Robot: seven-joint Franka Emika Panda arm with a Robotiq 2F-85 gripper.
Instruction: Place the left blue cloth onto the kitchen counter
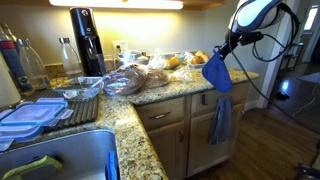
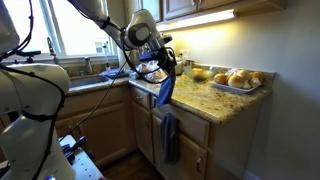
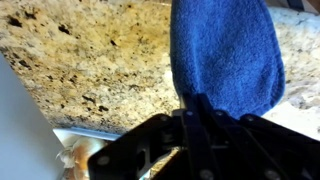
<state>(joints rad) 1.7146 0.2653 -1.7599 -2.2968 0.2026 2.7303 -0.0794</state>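
Observation:
My gripper (image 1: 222, 50) is shut on the royal-blue cloth (image 1: 216, 73), which hangs from the fingers above the end of the speckled granite counter (image 1: 185, 90). In an exterior view the gripper (image 2: 168, 68) holds the cloth (image 2: 164, 90) dangling at the counter (image 2: 215, 100) edge. In the wrist view the cloth (image 3: 225, 50) spreads over the granite (image 3: 90, 60) beyond the closed fingers (image 3: 200, 110).
A duller grey-blue towel (image 1: 220, 118) hangs on the cabinet front, also in an exterior view (image 2: 170, 137). Bread bags (image 1: 125, 80), a black soda maker, a tray of onions (image 2: 235, 80), a sink (image 1: 60, 160) and plastic lids (image 1: 30, 115) occupy the counter.

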